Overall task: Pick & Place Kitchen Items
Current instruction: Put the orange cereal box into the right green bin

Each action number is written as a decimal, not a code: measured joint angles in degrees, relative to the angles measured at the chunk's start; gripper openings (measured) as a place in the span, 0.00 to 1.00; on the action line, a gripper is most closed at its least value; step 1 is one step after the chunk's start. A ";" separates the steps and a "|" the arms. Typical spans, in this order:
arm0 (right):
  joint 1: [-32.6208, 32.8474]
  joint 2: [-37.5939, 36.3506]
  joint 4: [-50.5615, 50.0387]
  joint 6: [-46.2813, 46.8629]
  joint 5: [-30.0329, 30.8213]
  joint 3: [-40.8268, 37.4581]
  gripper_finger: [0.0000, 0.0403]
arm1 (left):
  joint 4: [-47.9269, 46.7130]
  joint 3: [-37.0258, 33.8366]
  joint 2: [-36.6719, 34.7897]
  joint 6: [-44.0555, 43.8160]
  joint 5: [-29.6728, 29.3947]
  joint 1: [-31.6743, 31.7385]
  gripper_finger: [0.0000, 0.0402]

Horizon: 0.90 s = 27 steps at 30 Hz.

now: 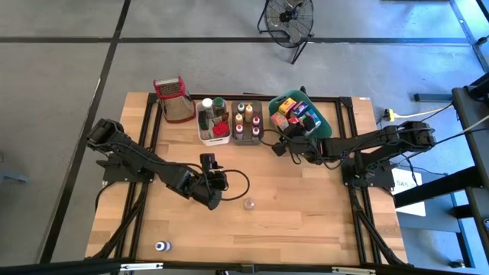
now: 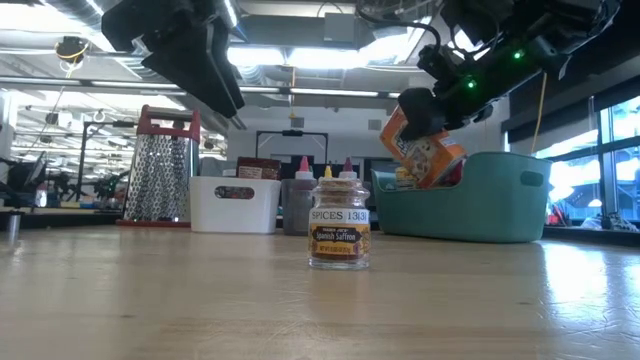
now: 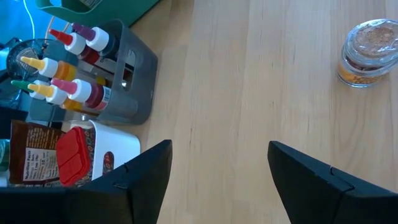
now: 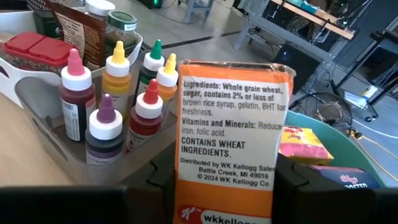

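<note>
While right end effector [image 4: 224,186] clamps cereal box [image 4: 227,134] | left end effector [image 3: 217,168] apart | bottles [image 4: 118,106] beside.

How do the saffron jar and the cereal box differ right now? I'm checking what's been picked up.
The saffron jar stands upright on the bare table, touched by nothing; the cereal box is held by the right gripper above the table, by the teal bin. The jar is squat, clear and round; the box is flat-sided, orange and white, and tilted in the low view. The open left gripper hovers short of the jar. Both are small packaged foods.
</note>
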 joint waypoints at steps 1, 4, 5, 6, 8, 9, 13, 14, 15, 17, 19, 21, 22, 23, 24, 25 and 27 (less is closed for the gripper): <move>0.00 0.00 0.00 -0.07 0.00 0.00 0.37 | -0.02 0.00 0.00 0.01 0.00 0.00 0.65; 0.00 0.00 0.00 -0.07 0.00 0.00 0.37 | -0.01 0.00 0.00 0.00 0.00 0.00 0.65; 0.00 0.00 0.00 -0.07 0.00 0.00 0.37 | -0.01 0.00 0.00 0.00 0.00 0.00 0.65; 0.01 0.00 0.04 -0.09 0.00 0.00 0.37 | 0.00 0.00 0.00 -0.01 0.00 0.00 0.65; 0.03 0.01 0.20 -0.44 0.00 0.00 0.37 | -0.02 0.00 0.00 -0.02 0.00 0.00 0.65; 0.04 0.02 0.20 -0.75 -0.02 0.00 0.37 | -0.01 0.00 0.00 -0.02 0.00 0.00 0.65; 0.02 0.02 0.57 -1.19 0.00 0.00 0.37 | -0.02 0.00 0.00 -0.04 0.00 0.00 0.65; 0.02 0.02 0.86 -1.20 0.00 -0.02 0.37 | -0.02 0.00 0.00 -0.02 0.00 0.00 0.65; 0.02 0.02 1.12 -1.24 0.02 -0.02 0.37 | -0.02 0.00 0.00 -0.04 0.00 0.00 0.65; 0.00 0.02 1.38 -1.25 0.02 -0.02 0.37 | -0.02 0.00 0.00 -0.06 0.00 0.00 0.65; 0.02 0.02 1.38 -1.25 0.02 -0.02 0.37 | -0.02 0.00 0.00 -0.07 0.00 0.00 0.65; 0.00 0.02 1.49 -1.27 0.04 -0.02 0.37 | -0.02 0.00 0.00 -0.08 0.00 0.00 0.65; 0.00 0.02 1.49 -1.44 0.05 -0.02 0.37 | -0.02 0.00 0.00 -0.21 0.00 0.00 0.65; 0.02 0.02 1.51 -1.63 0.07 -0.02 0.37 | -0.02 0.00 0.00 -0.43 0.00 0.00 0.65; 0.02 0.02 1.53 -1.77 0.09 -0.02 0.37 | -0.02 0.00 0.00 -0.55 0.00 0.00 0.65; 0.02 0.02 1.55 -1.77 0.11 -0.02 0.37 | -0.02 0.00 0.00 -0.79 0.00 0.00 0.65; 0.02 0.02 1.59 -1.75 0.23 -0.02 0.37 | -0.02 0.00 -0.02 -0.90 0.00 0.00 0.65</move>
